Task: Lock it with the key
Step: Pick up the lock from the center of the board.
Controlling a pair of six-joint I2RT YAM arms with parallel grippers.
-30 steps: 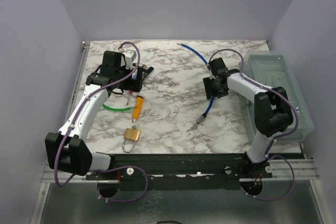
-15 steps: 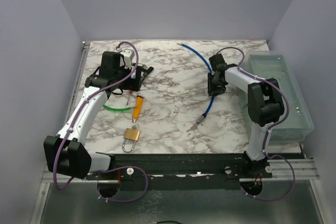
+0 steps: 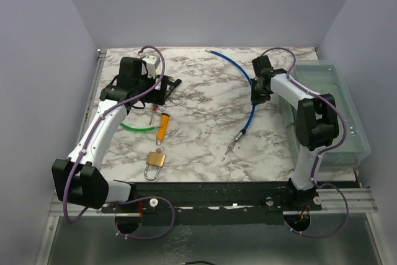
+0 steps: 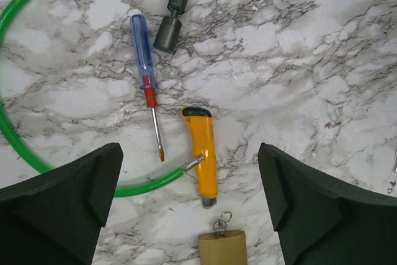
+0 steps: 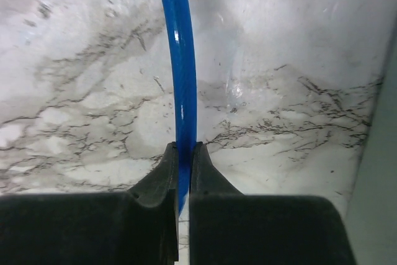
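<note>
A brass padlock (image 3: 155, 159) lies near the table's front edge, left of centre, with its shackle toward the arms. Only its body's top edge (image 4: 223, 246) shows in the left wrist view. A small silver key with a ring (image 4: 221, 223) sits at the body's far end (image 3: 160, 151). My left gripper (image 4: 189, 175) hangs open above the table, behind the padlock and a yellow knife (image 4: 206, 153). At the right rear, my right gripper (image 5: 184, 150) is shut on a blue cable (image 5: 180, 60), far from the padlock (image 3: 255, 96).
A blue-and-red screwdriver (image 4: 146, 66), a green cable loop (image 4: 18, 134) and a black connector (image 4: 170, 4) lie behind the knife. The blue cable (image 3: 247, 82) ends in a metal tip (image 3: 234, 144). A clear bin (image 3: 329, 103) stands along the right edge.
My right gripper has closed on the blue cable and moved toward the back right, dragging the cable with it. The left arm has barely moved.
</note>
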